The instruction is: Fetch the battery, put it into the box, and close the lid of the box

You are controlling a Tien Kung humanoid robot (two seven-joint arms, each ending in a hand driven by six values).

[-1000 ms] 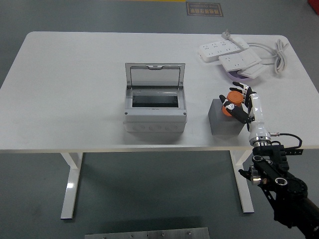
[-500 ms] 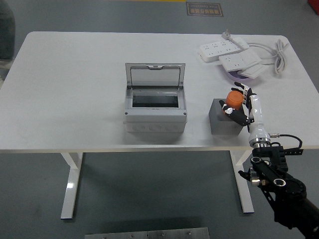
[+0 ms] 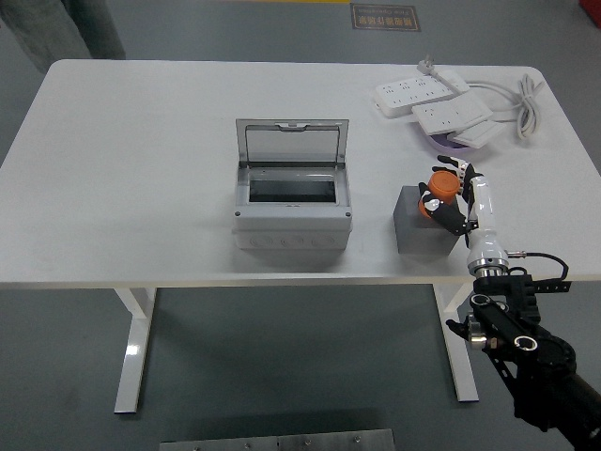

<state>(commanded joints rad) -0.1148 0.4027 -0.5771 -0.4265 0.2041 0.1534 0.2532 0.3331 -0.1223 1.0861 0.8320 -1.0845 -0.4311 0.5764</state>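
An orange battery [image 3: 442, 182] stands on top of a grey block [image 3: 416, 237] at the table's right front. My right hand [image 3: 450, 195] reaches in from the lower right, and its black fingers curl around the battery. The grey box [image 3: 291, 231] sits in the middle of the table. Its clear lid [image 3: 291, 143] stands upright at the back, and the dark inside shows nothing that I can make out. My left arm is out of view.
White power strips [image 3: 418, 92] with a coiled cable [image 3: 526, 99] lie at the back right, over a purple dish [image 3: 441, 143]. A person's legs [image 3: 89, 28] stand beyond the table's far left corner.
My right hand has stayed around the battery on the block, shifting only slightly. A person has stepped into view at the top left.
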